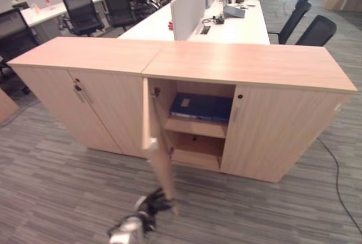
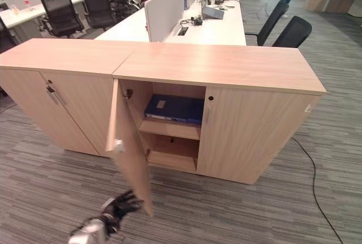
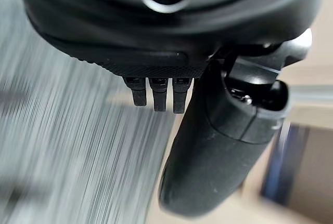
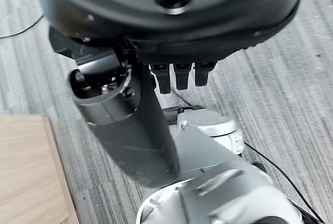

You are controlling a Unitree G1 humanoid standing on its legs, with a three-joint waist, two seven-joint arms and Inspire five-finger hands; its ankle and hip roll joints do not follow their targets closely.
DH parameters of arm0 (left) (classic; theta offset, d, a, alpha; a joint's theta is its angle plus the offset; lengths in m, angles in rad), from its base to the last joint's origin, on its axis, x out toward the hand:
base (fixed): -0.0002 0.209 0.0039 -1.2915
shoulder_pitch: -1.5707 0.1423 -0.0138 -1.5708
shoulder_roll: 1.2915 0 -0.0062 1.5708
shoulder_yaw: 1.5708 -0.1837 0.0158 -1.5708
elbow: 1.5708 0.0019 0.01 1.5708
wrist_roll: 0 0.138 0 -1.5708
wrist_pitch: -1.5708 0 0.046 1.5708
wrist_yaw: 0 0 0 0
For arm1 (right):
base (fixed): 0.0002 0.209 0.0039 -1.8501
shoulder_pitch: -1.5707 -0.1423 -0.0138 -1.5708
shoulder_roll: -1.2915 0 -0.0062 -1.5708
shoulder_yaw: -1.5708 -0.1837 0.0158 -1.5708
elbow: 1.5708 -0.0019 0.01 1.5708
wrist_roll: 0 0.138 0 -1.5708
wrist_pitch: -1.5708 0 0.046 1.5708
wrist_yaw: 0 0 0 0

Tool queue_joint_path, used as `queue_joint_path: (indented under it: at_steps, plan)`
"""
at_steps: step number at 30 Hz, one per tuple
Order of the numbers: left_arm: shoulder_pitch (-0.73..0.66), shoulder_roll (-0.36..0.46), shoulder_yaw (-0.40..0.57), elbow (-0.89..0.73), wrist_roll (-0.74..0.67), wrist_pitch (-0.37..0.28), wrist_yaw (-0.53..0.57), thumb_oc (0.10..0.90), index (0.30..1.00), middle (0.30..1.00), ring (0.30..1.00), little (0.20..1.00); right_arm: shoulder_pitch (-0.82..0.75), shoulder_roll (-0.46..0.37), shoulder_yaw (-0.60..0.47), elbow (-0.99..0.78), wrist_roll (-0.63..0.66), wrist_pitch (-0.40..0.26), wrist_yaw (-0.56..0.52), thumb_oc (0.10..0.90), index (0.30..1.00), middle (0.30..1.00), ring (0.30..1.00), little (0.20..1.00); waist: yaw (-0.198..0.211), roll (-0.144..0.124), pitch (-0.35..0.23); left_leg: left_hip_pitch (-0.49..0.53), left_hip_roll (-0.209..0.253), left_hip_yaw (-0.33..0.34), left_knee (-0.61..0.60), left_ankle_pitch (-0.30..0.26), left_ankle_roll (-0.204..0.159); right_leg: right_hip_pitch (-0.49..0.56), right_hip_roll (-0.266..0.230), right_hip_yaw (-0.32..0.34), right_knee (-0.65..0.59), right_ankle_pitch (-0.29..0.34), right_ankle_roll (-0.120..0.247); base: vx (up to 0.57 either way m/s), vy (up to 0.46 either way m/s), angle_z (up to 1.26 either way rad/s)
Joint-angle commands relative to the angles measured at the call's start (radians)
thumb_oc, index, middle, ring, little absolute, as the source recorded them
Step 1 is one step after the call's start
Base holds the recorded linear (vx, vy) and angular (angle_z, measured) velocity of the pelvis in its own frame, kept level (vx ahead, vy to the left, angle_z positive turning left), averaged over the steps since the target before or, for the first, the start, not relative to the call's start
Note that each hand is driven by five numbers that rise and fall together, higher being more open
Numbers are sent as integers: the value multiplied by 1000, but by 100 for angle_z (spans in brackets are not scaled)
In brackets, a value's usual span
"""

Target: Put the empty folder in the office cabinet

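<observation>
Inside, a flat dark-blue folder [image 1: 201, 107], apparently labelled, lies shelved.

The left hand [image 3: 171, 63] has its fingers [image 3: 158, 96] showing as short dark stubs and its thumb [image 3: 213, 156] stretched out straight, holding nothing. Past the fingers lies striped grey carpet [image 3: 67, 146]. Past the thumb are light wood cabinet [image 3: 317, 182] surfaces and a dark blue folder [image 3: 278, 167] standing as a vertical strip.

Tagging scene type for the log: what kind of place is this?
Open-plan office, most likely: long desks with divider screens, black mesh chairs, wood cabinets; a blue folder lies on a cabinet shelf.
</observation>
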Motion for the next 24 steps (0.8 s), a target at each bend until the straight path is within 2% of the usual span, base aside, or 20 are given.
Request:
queue_joint_path:
  at_steps: [1, 2, 4, 10, 16, 20, 24]
  plan:
    - [-79, 10, 72, -195, -230, -28, -74, 800, 900, 900, 900, 900, -26, -1, 11, 23, 17, -8, 1, 800, 900, 900, 900, 900, -10, 45, -2, 25, -13, 0, -5, -147, 4, -48, 12, -64, -24, -17, 51, 38, -23, -4]
    - [-23, 66, 46, -315, -292, -6, -69, 800, 900, 900, 900, 900, -23, 19, 17, -25, 85, -21, -3, 800, 900, 900, 900, 900, -4, 37, -1, 26, -9, -1, -5, -150, 2, -49, 16, -56, -24, -19, 51, 28, -31, -4]
    - [-19, 81, 29, -351, -294, 4, -54, 800, 900, 900, 900, 900, -25, 38, 37, -67, 143, -35, -6, 800, 900, 900, 900, 900, 2, 29, -2, 28, -5, 2, -5, -151, 1, -51, 21, -52, -24, -24, 50, 27, -42, -5]
    - [-65, 105, 67, -353, -176, -29, -2, 800, 900, 900, 900, 900, -46, 55, 101, -123, 192, -28, 3, 800, 900, 900, 900, 900, 13, 8, -7, 37, 15, 25, -5, -153, -13, -60, 48, -32, -28, -50, 36, 26, -63, -16]
    - [-98, 79, 103, -330, -112, -46, 13, 800, 900, 900, 900, 900, -55, 56, 113, -136, 199, -24, 4, 800, 900, 900, 900, 900, 3, 10, -11, 46, 33, 50, -5, -155, -24, -71, 74, -1, -31, -69, 23, 39, -67, -10]
    - [-101, 53, 160, -301, -78, -61, 31, 800, 900, 900, 900, 900, -55, 45, 95, -108, 184, -19, 11, 800, 900, 900, 900, 900, -9, 15, -14, 52, 49, 71, -5, -154, -32, -83, 100, 29, -31, -91, 11, 51, -79, -28]
    - [-51, 32, 211, -263, -56, -57, 24, 800, 900, 900, 900, 900, -57, 27, 49, -21, 148, -16, 12, 800, 900, 900, 900, 900, -20, 31, -16, 58, 74, 90, -5, -150, -46, -87, 134, 59, -31, -122, -6, 68, -110, -26]
